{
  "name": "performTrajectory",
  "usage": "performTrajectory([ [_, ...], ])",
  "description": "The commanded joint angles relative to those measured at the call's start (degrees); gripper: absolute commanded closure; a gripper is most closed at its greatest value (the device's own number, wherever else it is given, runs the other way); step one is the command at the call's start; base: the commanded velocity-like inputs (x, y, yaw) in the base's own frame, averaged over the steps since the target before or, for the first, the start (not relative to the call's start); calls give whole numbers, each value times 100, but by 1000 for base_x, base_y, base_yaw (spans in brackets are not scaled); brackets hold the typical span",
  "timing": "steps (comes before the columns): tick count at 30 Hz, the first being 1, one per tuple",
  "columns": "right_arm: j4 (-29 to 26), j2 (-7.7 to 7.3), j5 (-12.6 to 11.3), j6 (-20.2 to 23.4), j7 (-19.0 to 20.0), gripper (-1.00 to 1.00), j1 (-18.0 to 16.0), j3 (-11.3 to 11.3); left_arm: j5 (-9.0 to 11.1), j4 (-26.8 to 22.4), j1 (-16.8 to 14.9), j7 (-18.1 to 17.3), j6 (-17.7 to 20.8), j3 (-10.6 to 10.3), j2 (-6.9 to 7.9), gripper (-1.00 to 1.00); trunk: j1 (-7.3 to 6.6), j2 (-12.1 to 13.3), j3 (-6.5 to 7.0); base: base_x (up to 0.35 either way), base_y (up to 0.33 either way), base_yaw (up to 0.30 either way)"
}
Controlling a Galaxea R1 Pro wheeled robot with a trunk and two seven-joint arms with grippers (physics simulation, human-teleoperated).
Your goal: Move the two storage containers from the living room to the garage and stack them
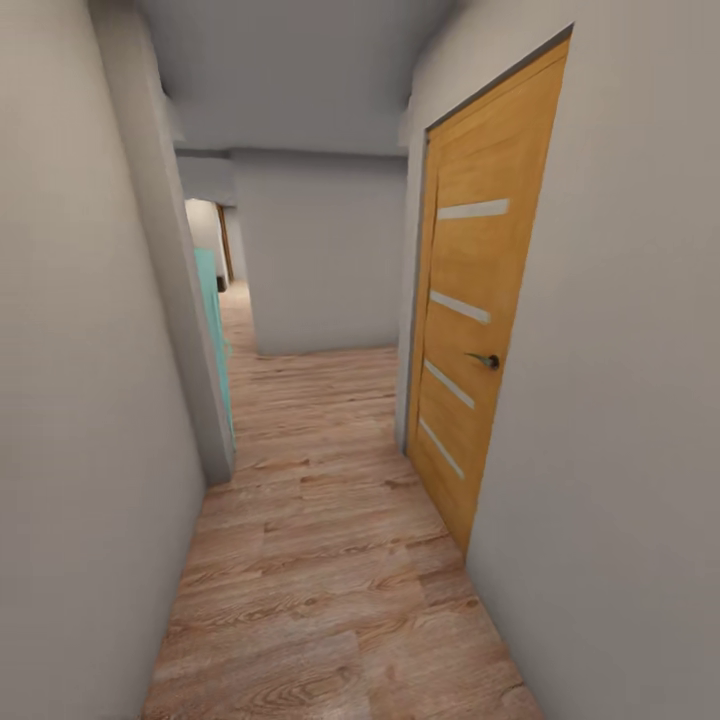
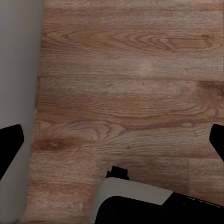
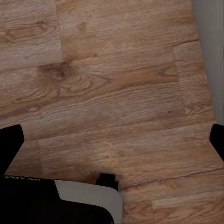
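Hallway with wood-plank floor [image 1: 320, 560] and closed orange door [image 1: 480, 330]; both end effectors [image 2: 112, 140] [image 3: 112, 140] spread, empty.

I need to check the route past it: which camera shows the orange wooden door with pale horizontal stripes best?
The head view: the orange wooden door stands closed on the corridor's right wall, its handle visible. Both wrist views point down at the wood-plank floor, with a strip of grey wall at the edge.

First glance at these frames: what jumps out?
The orange wooden door, shut in the hallway's right wall, with pale horizontal strips and a dark handle. Next, the wood-plank floor running down the narrow grey corridor, and a teal panel at an opening on the left. Both wrist views look down on the same planks, with the left gripper and right gripper spread wide, holding nothing.
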Motion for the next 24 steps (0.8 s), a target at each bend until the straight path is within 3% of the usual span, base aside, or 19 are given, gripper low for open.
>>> performTrajectory([
  [1,23,-2,9,-41,14,-100,-8,2,22,9,-5,5,-21,-2,0,-100,3,-7,-5,0,0,294],
  [12,23,-2,8,-41,14,-100,-8,2,22,9,-5,5,-21,-2,0,-100,3,-7,-5,25,0,296],
  [20,23,-2,8,-41,14,-100,-8,2,14,9,-5,14,-21,-7,0,-100,3,-7,-5,274,0,296],
  [24,26,-2,3,-34,14,-100,-8,2,13,9,-5,14,-14,-11,0,-100,3,-7,-5,324,0,104],
])
